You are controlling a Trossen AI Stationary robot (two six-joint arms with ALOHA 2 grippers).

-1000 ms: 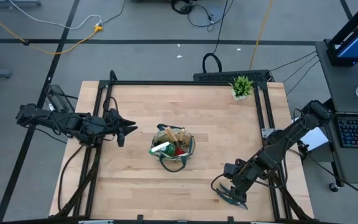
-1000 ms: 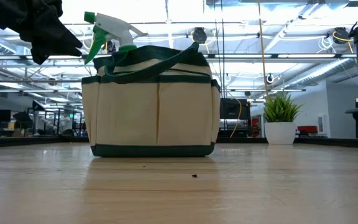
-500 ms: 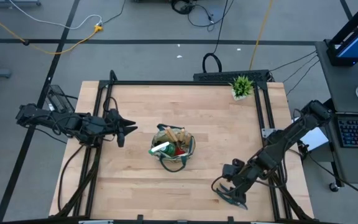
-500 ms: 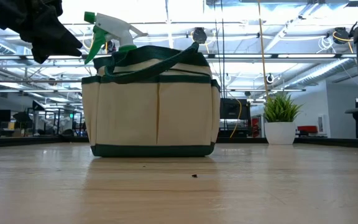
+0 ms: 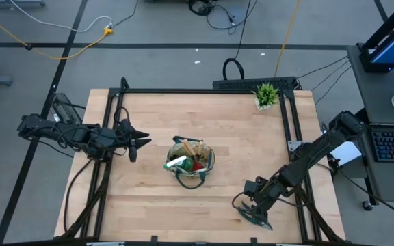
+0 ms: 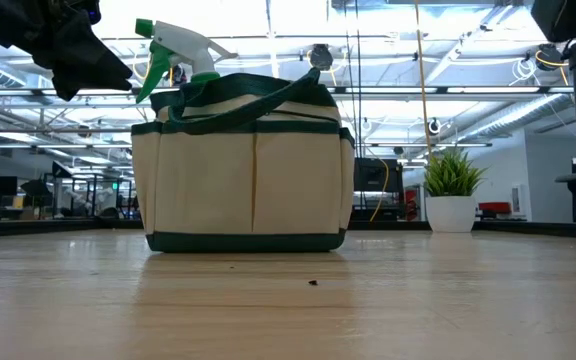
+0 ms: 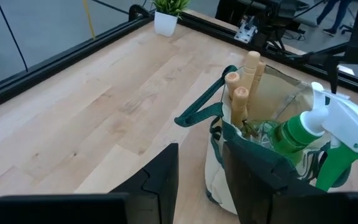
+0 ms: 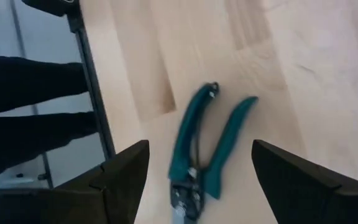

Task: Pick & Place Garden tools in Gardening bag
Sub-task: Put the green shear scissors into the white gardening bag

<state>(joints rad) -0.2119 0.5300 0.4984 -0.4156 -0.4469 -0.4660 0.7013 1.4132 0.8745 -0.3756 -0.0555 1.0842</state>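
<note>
The khaki gardening bag (image 5: 191, 165) with green trim stands on its base mid-table. Wooden tool handles (image 7: 243, 84), a green-and-white spray bottle (image 7: 325, 129) and a red item (image 5: 198, 165) stick out of its top. Teal-handled pruning shears (image 8: 205, 152) lie flat on the table near the front right corner (image 5: 256, 219). My right gripper (image 8: 199, 152) hovers open just above them, one finger on either side, touching nothing. Left of the bag, my left gripper (image 5: 135, 144) hangs in the air, its fingers (image 7: 161, 180) apart with nothing between them.
A small potted plant (image 5: 266, 96) stands at the far right corner. A black frame rail (image 5: 298, 157) runs along the table's right edge close to my right arm. Bare wood (image 5: 149, 212) lies in front of the bag.
My right gripper has come down toward the pruning shears, staying open. The shears and the bag have not moved.
</note>
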